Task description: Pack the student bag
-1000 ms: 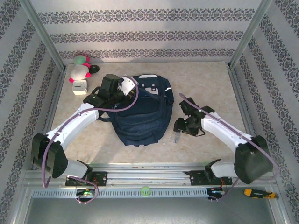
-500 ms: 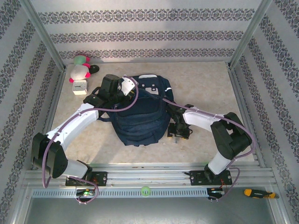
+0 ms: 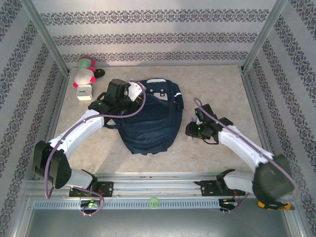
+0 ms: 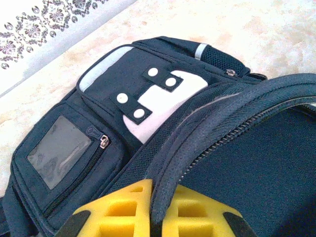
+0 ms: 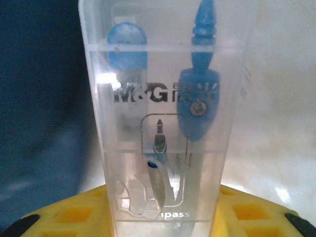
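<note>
The navy student bag [image 3: 148, 123] lies in the middle of the table with its grey buckle patch [image 4: 148, 106] toward the back. My left gripper [image 3: 129, 94] is at the bag's upper left, its yellow fingers [image 4: 123, 207] shut on the zippered rim of the main opening [image 4: 197, 143]. My right gripper [image 3: 191, 130] hovers just right of the bag. It is part open around a clear plastic compass case [image 5: 163, 123] with blue parts inside, and the bag's dark fabric [image 5: 44, 98] shows to the case's left.
A pink and green plush toy [image 3: 85, 71] and a small white cube [image 3: 84, 92] sit at the back left corner. A yellow-handled screwdriver [image 3: 271, 204] lies on the front rail at the right. Patterned walls close in three sides.
The right arm swung in toward the bag's right side, then drew back out to the right, its gripper closing around the compass case. The left arm has not moved.
</note>
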`<action>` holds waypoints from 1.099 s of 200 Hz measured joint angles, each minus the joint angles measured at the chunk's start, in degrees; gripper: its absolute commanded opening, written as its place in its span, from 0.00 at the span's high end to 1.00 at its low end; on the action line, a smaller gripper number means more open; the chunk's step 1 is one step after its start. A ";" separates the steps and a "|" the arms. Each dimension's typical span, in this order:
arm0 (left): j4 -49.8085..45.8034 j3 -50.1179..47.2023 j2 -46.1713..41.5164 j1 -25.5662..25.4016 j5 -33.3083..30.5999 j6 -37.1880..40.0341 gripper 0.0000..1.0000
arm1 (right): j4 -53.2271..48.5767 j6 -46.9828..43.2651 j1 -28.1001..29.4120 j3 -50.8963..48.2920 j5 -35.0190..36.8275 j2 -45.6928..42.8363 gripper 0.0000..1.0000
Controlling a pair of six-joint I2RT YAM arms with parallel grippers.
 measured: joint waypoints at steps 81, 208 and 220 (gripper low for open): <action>0.02 0.00 0.00 0.00 2.10 -1.64 1.00 | 26.40 -44.46 6.67 1.44 -17.27 -6.25 0.67; 0.02 0.00 0.00 0.00 4.42 -4.42 1.00 | 26.38 -89.90 16.24 12.46 -7.32 17.25 0.62; 0.02 0.00 0.00 0.00 4.44 -4.42 1.00 | 25.22 -90.18 15.37 13.09 -6.32 17.86 0.61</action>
